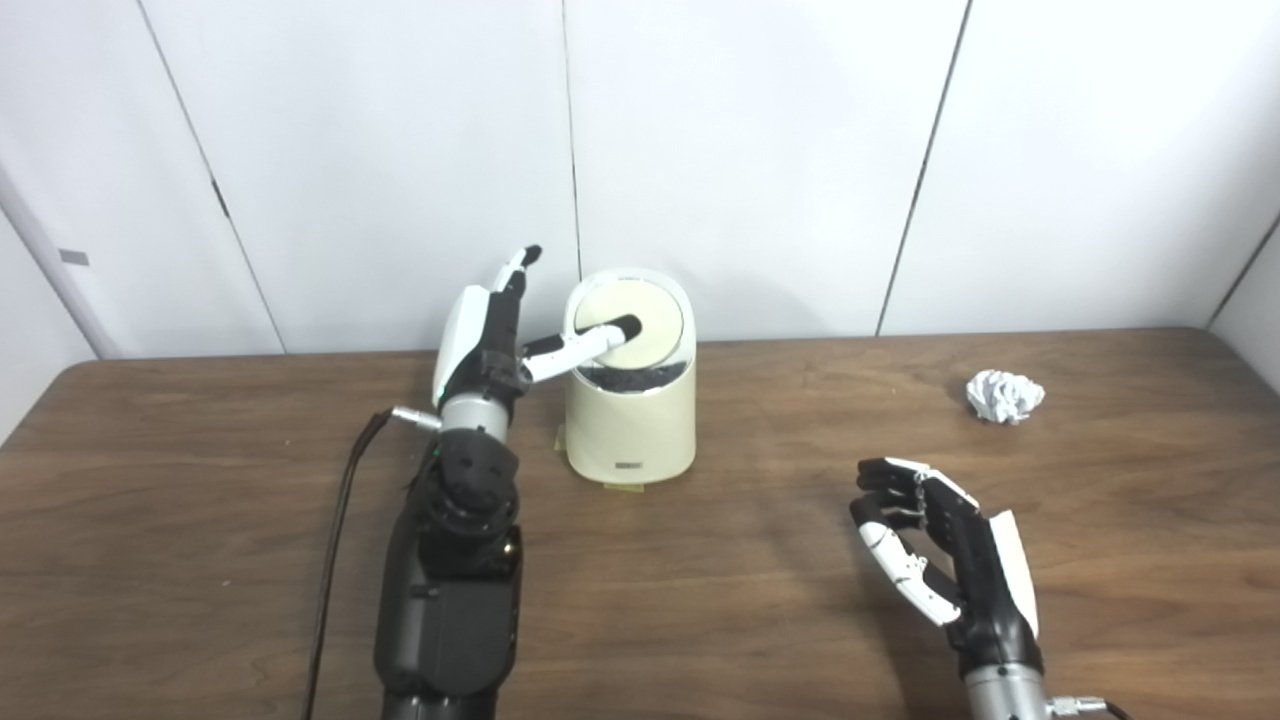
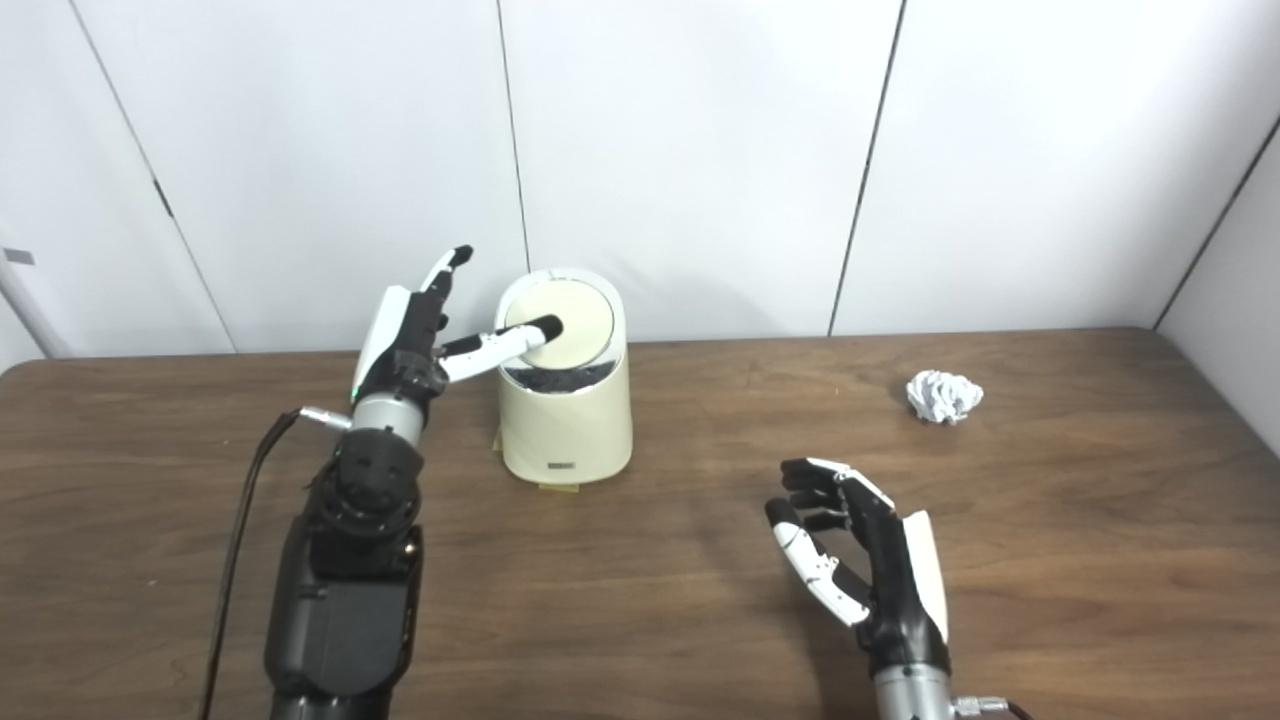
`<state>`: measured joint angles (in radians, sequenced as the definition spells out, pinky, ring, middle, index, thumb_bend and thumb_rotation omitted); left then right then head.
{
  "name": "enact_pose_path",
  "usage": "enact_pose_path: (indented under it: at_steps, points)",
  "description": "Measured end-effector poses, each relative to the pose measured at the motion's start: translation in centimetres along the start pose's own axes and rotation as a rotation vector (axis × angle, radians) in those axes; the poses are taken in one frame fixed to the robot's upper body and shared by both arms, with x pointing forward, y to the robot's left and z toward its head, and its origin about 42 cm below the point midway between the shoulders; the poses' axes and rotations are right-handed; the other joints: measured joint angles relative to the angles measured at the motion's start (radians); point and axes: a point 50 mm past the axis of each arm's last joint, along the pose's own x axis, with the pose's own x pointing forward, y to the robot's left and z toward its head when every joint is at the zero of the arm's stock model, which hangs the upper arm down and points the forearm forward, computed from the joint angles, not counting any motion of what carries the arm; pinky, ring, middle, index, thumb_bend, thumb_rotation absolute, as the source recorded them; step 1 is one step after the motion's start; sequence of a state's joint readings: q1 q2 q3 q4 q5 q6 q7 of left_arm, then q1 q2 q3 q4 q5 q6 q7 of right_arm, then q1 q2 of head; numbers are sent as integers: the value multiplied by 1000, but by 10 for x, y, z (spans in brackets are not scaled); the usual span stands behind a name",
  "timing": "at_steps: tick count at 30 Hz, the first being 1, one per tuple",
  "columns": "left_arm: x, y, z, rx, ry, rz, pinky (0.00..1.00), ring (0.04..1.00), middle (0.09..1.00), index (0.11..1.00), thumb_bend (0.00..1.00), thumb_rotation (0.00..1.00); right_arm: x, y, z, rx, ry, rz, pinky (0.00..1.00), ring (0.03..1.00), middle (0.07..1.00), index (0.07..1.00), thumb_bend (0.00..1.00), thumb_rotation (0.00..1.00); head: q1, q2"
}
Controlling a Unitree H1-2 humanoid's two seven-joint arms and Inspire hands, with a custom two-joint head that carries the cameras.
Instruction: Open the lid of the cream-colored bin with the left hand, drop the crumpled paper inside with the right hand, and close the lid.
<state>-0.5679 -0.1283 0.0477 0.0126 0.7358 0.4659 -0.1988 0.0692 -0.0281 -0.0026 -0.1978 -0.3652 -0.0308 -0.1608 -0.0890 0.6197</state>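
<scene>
— While my left hand [image 1: 480, 345] stood open beside the bin [image 1: 630, 400], its thumb pressed the tilted lid [image 1: 640, 322]; what about the right?

— My right hand [image 1: 940, 560] hung empty, fingers loosely curled, nearer me than the bin. The crumpled paper [image 1: 1005, 395] lay well right of it. I judged it light and crushable: pinch anywhere.

— And inside?

— Nothing showed; the lid was shut.
</scene>
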Motion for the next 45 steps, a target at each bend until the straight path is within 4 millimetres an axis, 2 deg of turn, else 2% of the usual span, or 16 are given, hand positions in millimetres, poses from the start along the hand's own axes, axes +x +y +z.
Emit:
enact_pose_path:
  at_steps: [4, 10, 17, 21, 29, 32, 37, 40, 42, 45]
  points:
    - [5, -7, 2, 49, -5, -3, 999, 1000, 1000, 1000, 1000, 472, 1, 1, 1, -1, -2, -1, 577, 660, 679, 668, 273, 574, 0, -2]
    - [12, -10, -13, 97, 34, 1, 1000, 1000, 1000, 1000, 988, 470, 0, 2, 0, 5, 2, -4, 575, 659, 679, 669, 260, 532, -3, -3]
    - [23, -9, -12, 153, 31, 20, 1000, 1000, 1000, 1000, 972, 381, 1, 5, 0, 5, 6, -4, 576, 664, 681, 672, 252, 527, -3, -6]
    - [23, -13, -11, 166, 25, 16, 1000, 1000, 1000, 1000, 959, 320, 1, 7, -4, 12, 22, 1, 578, 665, 682, 671, 243, 486, -6, -8]
    - [27, -13, -12, 196, 27, 31, 1000, 1000, 1000, 1000, 974, 348, 1, 7, -4, 15, 21, -1, 583, 667, 679, 670, 238, 489, -8, -8]
    - [28, -13, -10, 201, 25, 32, 1000, 1000, 1000, 1000, 978, 330, 1, 7, -3, 11, 20, 0, 586, 668, 682, 672, 241, 508, -11, -8]
    - [28, -14, -12, 244, 27, 35, 1000, 1000, 1000, 1000, 965, 249, 1, 8, -3, 8, 19, -5, 581, 670, 685, 674, 243, 524, -11, -8]
    - [30, -13, -11, 295, 20, 46, 1000, 1000, 1000, 1000, 943, 159, 1, 9, -3, 3, 17, -5, 577, 665, 682, 673, 243, 528, -11, -6]
    - [31, -12, -8, 316, 12, 49, 1000, 1000, 1000, 1000, 935, 66, 1, 9, -2, 3, 16, -5, 580, 666, 681, 673, 249, 536, -11, -6]
    - [31, -13, -4, 378, -10, 56, 1000, 1000, 1000, 1000, 939, 11, 1, 9, -3, 3, 17, -5, 582, 668, 682, 673, 249, 528, -11, -3]
